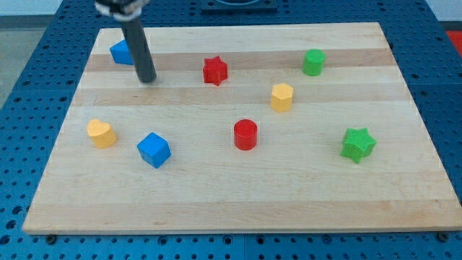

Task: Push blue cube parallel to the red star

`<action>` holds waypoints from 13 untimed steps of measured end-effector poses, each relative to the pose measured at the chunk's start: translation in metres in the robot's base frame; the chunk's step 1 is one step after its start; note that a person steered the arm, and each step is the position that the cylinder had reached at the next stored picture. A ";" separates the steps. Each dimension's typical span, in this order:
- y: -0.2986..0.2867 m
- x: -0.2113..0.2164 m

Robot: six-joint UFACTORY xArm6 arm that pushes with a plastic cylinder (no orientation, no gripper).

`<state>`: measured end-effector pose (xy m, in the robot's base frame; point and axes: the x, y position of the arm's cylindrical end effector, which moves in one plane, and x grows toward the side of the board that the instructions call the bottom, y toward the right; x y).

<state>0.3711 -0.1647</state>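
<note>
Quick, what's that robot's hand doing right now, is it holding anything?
No hand: my tip holds nothing.
It sits just right of and below the blue block at the view's top left.

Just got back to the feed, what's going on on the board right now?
My tip sits near the view's top left, just right of a partly hidden blue block. The blue cube lies untouched well below it, toward the view's bottom. The red star is to the tip's right. Nothing has been lined up with it yet.
</note>
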 end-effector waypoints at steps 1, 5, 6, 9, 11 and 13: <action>0.000 0.001; -0.034 0.059; -0.029 0.099; -0.018 0.139; 0.037 0.172; 0.075 0.100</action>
<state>0.4716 -0.0900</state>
